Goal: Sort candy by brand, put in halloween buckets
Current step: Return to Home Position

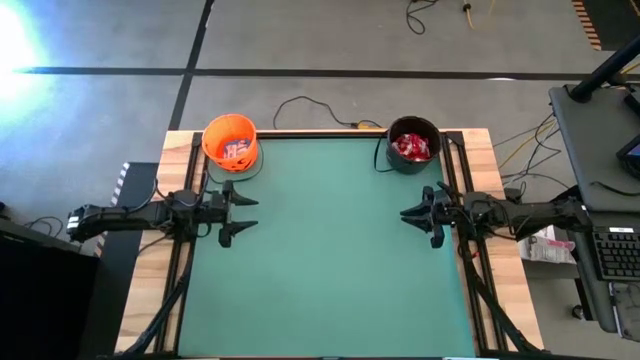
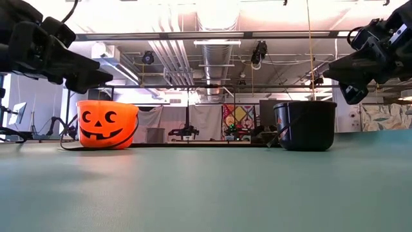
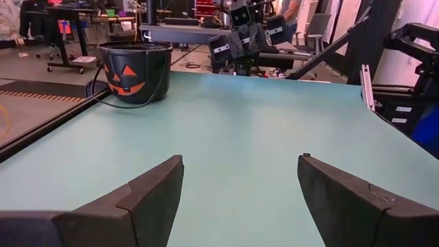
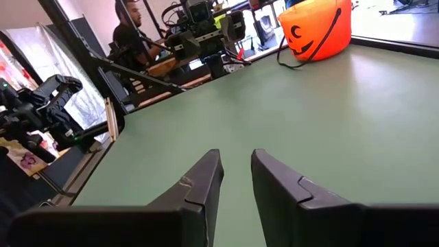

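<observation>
The orange pumpkin-face bucket (image 1: 230,140) stands on its base at the green mat's far left corner, with light blue-and-white candy (image 1: 237,151) inside. The black bucket (image 1: 413,143) stands at the far right corner and holds red candy (image 1: 412,147). My left gripper (image 1: 248,213) hovers level at the mat's left edge, open wide, with nothing between its fingers (image 3: 154,189). My right gripper (image 1: 405,213) hovers level at the right edge, rolled a little. Only a narrow gap (image 4: 236,158) separates its fingers, and nothing is in it. No candy lies on the mat.
The green mat (image 1: 330,270) lies bare between the arms, framed by wooden strips (image 1: 150,300). A cable (image 1: 310,105) runs behind the buckets. A desk with a keyboard (image 1: 615,252) stands off the table's right side. A person (image 4: 134,34) sits beyond the left arm.
</observation>
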You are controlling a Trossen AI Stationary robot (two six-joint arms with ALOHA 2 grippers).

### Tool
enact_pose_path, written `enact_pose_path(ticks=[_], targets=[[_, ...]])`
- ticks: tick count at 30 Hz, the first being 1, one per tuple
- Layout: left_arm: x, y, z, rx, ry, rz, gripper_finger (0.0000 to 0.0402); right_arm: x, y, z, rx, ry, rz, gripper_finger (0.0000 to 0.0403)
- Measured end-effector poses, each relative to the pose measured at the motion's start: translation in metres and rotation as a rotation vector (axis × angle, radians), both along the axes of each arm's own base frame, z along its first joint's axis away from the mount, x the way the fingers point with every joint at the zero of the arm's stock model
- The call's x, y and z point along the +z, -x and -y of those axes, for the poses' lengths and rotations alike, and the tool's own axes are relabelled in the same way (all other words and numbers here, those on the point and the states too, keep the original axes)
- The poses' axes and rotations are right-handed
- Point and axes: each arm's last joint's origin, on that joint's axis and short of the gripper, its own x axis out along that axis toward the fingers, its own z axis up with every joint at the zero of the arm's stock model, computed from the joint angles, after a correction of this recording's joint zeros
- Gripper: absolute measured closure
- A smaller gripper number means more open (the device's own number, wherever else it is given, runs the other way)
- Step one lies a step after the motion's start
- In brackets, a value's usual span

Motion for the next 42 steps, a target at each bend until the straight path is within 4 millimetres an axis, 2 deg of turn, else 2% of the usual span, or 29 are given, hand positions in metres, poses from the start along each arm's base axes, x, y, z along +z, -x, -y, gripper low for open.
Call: enact_pose_path(ticks=[9, 22, 36, 42], targets=[[0.0002, 0.0000, 0.0000, 0.000, 0.000, 0.000, 0.0130, 0.0001, 0.0000, 0.0000, 0.000, 0.000, 0.001, 0.0316], [0.0002, -0.0001, 0.0000, 0.000, 0.000, -0.001, 0.0130, 0.0000, 0.0000, 0.0000, -0.001, 0.000, 0.001, 0.0332], [0.0002, -0.0001, 0.0000, 0.000, 0.000, -0.001, 0.0130, 0.0000, 0.0000, 0.0000, -0.001, 0.000, 0.001, 0.0317], [0.0002, -0.0001, 0.0000, 0.000, 0.000, -0.001, 0.0130, 0.0000, 0.0000, 0.0000, -0.001, 0.000, 0.001, 0.0322]])
